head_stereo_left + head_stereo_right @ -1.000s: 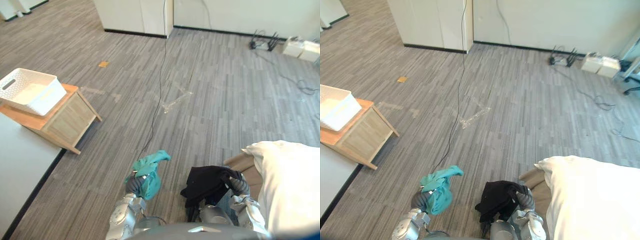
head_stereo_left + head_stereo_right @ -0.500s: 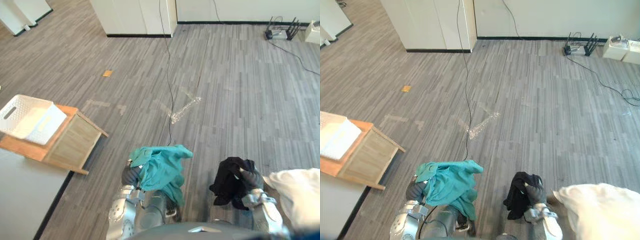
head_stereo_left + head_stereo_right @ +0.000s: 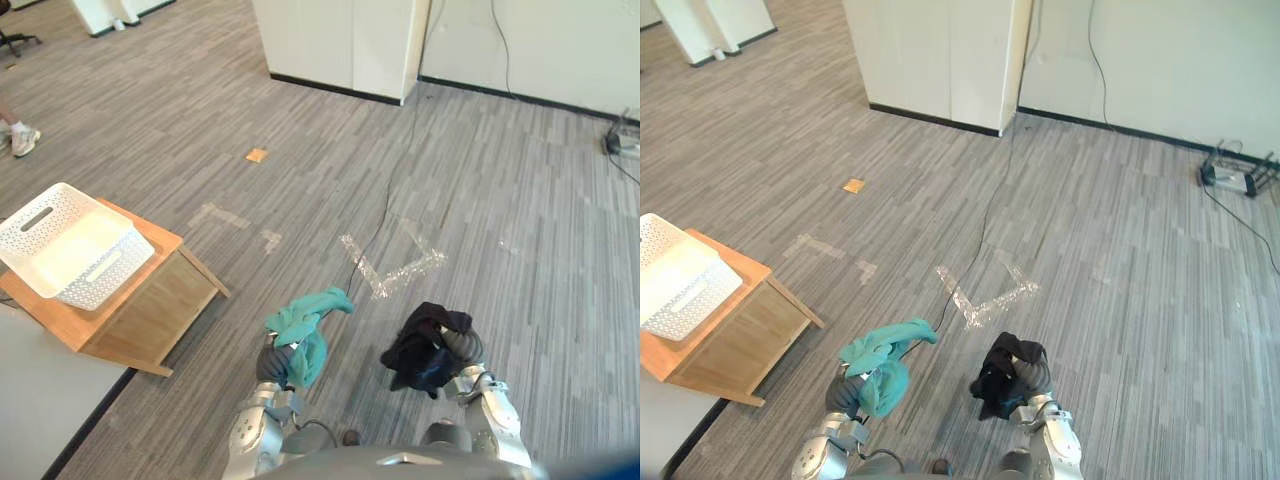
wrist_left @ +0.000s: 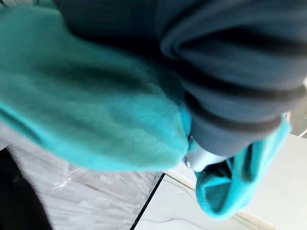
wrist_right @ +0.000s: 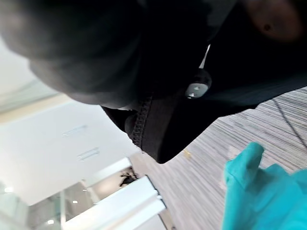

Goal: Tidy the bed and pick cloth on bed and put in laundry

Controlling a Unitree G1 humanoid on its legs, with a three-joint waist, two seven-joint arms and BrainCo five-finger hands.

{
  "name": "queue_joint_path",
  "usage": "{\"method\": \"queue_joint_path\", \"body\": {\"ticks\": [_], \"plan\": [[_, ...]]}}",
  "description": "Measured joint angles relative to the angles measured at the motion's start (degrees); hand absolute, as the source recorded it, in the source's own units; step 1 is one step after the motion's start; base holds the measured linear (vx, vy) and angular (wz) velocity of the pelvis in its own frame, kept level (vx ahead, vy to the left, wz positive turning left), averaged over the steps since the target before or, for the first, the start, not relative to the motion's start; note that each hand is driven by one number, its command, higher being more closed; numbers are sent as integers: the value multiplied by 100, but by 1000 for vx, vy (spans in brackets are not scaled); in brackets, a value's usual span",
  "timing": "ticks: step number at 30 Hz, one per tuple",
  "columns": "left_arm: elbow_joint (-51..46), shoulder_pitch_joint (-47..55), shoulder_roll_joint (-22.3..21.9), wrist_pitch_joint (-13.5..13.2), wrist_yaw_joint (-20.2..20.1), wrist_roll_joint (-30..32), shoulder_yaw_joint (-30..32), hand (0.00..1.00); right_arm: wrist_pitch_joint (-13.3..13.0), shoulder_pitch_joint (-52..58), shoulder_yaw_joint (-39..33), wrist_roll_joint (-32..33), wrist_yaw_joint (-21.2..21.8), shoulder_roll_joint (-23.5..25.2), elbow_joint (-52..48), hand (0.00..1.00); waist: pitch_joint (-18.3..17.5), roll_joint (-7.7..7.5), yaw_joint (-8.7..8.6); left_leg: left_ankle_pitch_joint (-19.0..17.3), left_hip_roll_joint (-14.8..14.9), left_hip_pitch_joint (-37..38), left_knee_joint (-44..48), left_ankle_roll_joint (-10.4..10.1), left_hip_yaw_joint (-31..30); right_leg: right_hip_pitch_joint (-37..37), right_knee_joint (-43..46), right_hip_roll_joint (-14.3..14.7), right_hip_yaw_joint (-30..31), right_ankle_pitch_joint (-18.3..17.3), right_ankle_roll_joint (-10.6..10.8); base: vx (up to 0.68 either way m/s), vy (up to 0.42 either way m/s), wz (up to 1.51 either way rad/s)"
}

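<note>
1. The left hand (image 3: 272,364) is closed round a bunched teal cloth (image 3: 305,322), which it holds up over the grey floor (image 3: 520,200) at the lower middle of the head views.
2. The right hand (image 3: 463,350) is clenched on a crumpled black cloth (image 3: 418,345), near the teal one but not touching it.
3. A white laundry basket (image 3: 105,285) sits on a low wooden stand (image 3: 150,315), well off to the robot's left.
4. Strips of clear tape (image 3: 392,275) lie on the floor just ahead of both cloths.
</note>
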Motion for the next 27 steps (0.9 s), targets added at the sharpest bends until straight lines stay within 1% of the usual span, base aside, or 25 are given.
{"method": "queue_joint_path", "body": {"ticks": [1, 2, 3, 4, 5, 6, 7, 8, 9, 10, 11, 12, 13, 14, 15, 16, 17, 19, 20, 21, 22, 24, 25, 26, 27], "plan": [[-25, -97, -7, 45, 98, 64, -21, 100, 69, 1, 10, 59, -55, 4, -46, 100, 24, 31, -62, -80, 106, 121, 8, -142, -171, -234, -803, 114, -132, -135, 5, 443, -193, 96], [-31, -198, -1, 134, 203, 115, -51, 100, 137, 1, 10, 94, -79, 9, -122, 100, 68, 106, -64, -192, 278, 237, 80, -339, -269, -329, -1856, 306, -210, -72, 7, 377, -178, 78], [-30, -242, 5, 167, 239, 115, -68, 100, 167, 1, 10, 96, -80, 13, -168, 100, 94, 151, -68, -266, 386, 283, 148, -462, -276, -327, -2446, 399, -247, 75, 25, 391, -200, 69], [-29, -292, 34, 215, 264, 115, -85, 100, 209, -9, 11, 97, -71, 24, -234, 100, 114, 177, -62, -404, 544, 399, 255, -679, -263, -326, -3604, 525, -219, 594, 122, 326, -182, 50], [-29, -298, 57, 217, 275, 115, -87, 100, 247, -18, 11, 97, -60, 34, -258, 100, 119, 168, -54, -484, 597, 458, 314, -774, -256, -346, -4084, 555, -142, 859, 201, 441, -273, 48], [-26, -291, 95, 217, 342, 112, -81, 100, 333, -21, 13, 93, -37, 33, -342, 100, 112, 116, -40, -720, 690, 583, 452, -863, -263, -429, -4660, 567, 113, 1271, 392, 466, -330, 45], [-24, -254, 137, 216, 369, 107, -62, 100, 395, -26, 21, 79, -22, 34, -424, 100, 95, 56, -16, -1102, 777, 684, 658, -957, -306, -535, -4658, 537, 404, 1382, 391, 485, -363, 47], [1, -234, 154, 217, 369, 106, -60, 100, 411, -36, 23, 60, -12, 15, -442, 100, 88, 19, -27, -1336, 869, 764, 774, -1002, -394, -636, -4290, 549, 502, 1665, 268, 489, -392, 48], [90, -171, 167, 218, 363, 104, -52, 100, 445, -38, 20, 42, 1, -29, -439, 100, 50, 164, -78, -1627, 1144, 855, 947, -1176, -486, -892, -3420, 672, 616, 1671, -75, 529, -406, 35], [148, -53, 75, 227, 357, 100, -26, 100, 499, -56, 30, 49, 12, -119, -439, 100, -32, 361, -54, -1609, 1366, 808, 1242, -1153, -555, -1037, -2835, 774, 447, 1143, -265, 537, -396, 24], [153, -22, 25, 228, 355, 95, 23, 100, 531, -95, 30, 56, 38, -128, -439, 100, -13, 393, -48, -1499, 1433, 642, 1610, -1125, -553, -1049, -2700, 789, 388, 993, -322, 533, -410, 12], [151, 66, -60, 232, 327, 48, 125, 100, 590, -167, 18, 85, 98, -192, -439, 100, -10, 431, -39, -1045, 1545, 140, 2540, -1125, -574, -983, -2661, 888, 317, 760, -402, 497, -437, 3], [128, 175, -170, 239, 200, -90, 279, 100, 662, -232, -4, 92, 190, -252, -446, 100, 28, 558, -8, -305, 1777, -289, 3504, -1142, -583, -675, -2916, 1110, 198, 641, -465, 483, -430, 1], [109, 226, -222, 240, 120, -142, 364, 100, 703, -240, -6, 98, 261, -279, -475, 100, 60, 604, 37, 39, 1904, -469, 3981, -1168, -585, -466, -3087, 1246, 161, 591, -517, 565, -428, 1], [68, 358, -292, 244, -43, -219, 492, 100, 755, -235, -50, 121, 394, -357, -582, 100, 97, 679, 95, 115, 2050, -893, 4909, -1199, -586, -42, -3389, 1450, 72, 501, -591, 540, -335, 11], [-51, 460, -297, 270, -123, -231, 545, 100, 760, -234, -57, 137, 554, -407, -762, 100, 146, 658, 123, 43, 1983, -1274, 5508, -1148, -564, 347, -3655, 1562, 34, 438, -638, 442, -264, 12], [-109, 516, -305, 271, -156, -229, 574, 100, 760, -235, -58, 140, 617, -411, -855, 100, 156, 644, 170, -3, 1879, -1441, 5633, -1148, -536, 521, -3793, 1584, 31, 419, -662, 402, -190, 5], [-317, 640, -408, 271, -187, -239, 651, 100, 766, -266, -65, 134, 760, -403, -1158, 100, 170, 609, 303, -286, 1412, -2019, 5247, -1167, -331, 1107, -4387, 1647, 14, 407, -665, 428, -172, -11], [-402, 705, -468, 270, -173, -268, 685, 100, 794, -267, -67, 117, 789, -394, -1226, 100, 169, 605, 396, -371, 1271, -2121, 4486, -1156, -66, 1389, -4692, 1654, -86, 421, -644, 331, -114, -7], [-425, 725, -474, 270, -155, -308, 682, 100, 820, -267, -67, 75, 806, -394, -1241, 100, 167, 599, 405, -386, 1212, -2138, 3982, -1165, 83, 1524, -4837, 1661, -154, 441, -614, 361, -90, 18], [-431, 721, -475, 270, -131, -357, 684, 100, 851, -260, -66, 23, 817, -400, -1250, 100, 163, 596, 381, -378, 1117, -2165, 2974, -1165, 461, 1746, -5073, 1669, -344, 467, -541, 303, -55, 52], [-427, 655, -491, 292, -131, -372, 678, 100, 877, -222, -101, -51, 804, -413, -1243, 100, 140, 566, 329, -211, 997, -2156, 1774, -1158, 1114, 2014, -5336, 1666, -689, 469, -472, 388, -49, 78], [-418, 617, -529, 304, -131, -449, 671, 100, 875, -195, -132, -135, 777, -422, -1228, 100, 93, 536, 293, 13, 909, -2123, 1069, -1107, 1525, 2199, -5483, 1671, -936, 484, -404, 480, -48, 108], [-394, 548, -563, 310, -130, -485, 633, 100, 868, -184, -152, -204, 713, -458, -1176, 100, 69, 488, 263, 337, 785, -2068, 390, -987, 2025, 2388, -5592, 1667, -1214, 436, -262, 494, -20, 134], [-359, 442, -554, 309, -132, -481, 536, 100, 833, -186, -182, -203, 683, -478, -1113, 100, 43, 457, 275, 623, 717, -2069, 60, -801, 2401, 2568, -5594, 1664, -1470, 329, -87, 488, 1, 121]]}}
